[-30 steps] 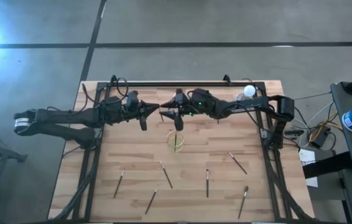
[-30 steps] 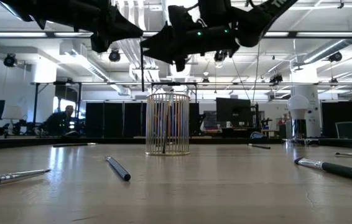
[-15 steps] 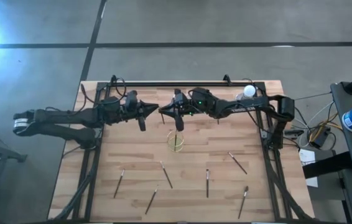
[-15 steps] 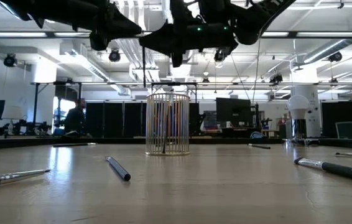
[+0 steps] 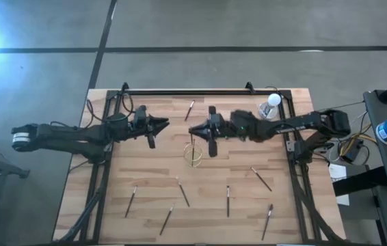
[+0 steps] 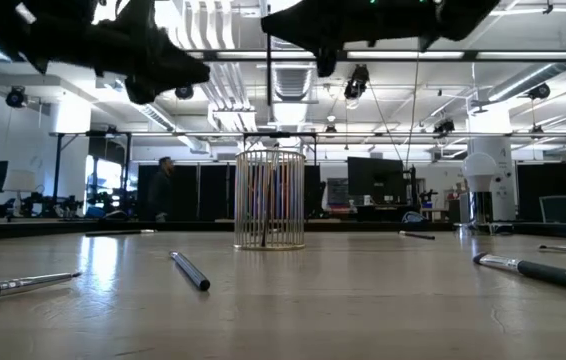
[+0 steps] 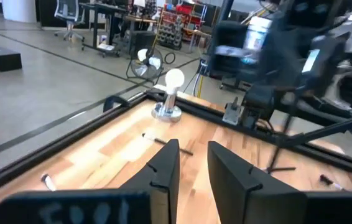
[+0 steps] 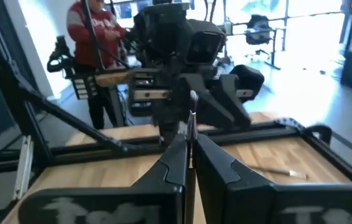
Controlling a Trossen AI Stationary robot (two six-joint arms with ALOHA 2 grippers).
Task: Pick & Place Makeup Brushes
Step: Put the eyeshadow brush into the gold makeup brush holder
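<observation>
Currently a makeup brush [image 8: 190,134] is pinched upright in the right tool [image 5: 210,140], just above the wire holder [image 5: 193,154]. The left tool [image 5: 154,128] is parted, empty. Others are scattered on the surface [image 5: 145,171]. Light, stiff, slippery; mid-handle grip is advised.

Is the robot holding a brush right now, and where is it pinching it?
Yes. The right gripper is shut on a thin makeup brush, pinching it near the bristle end above the wire cup. The left gripper holds nothing.
</observation>
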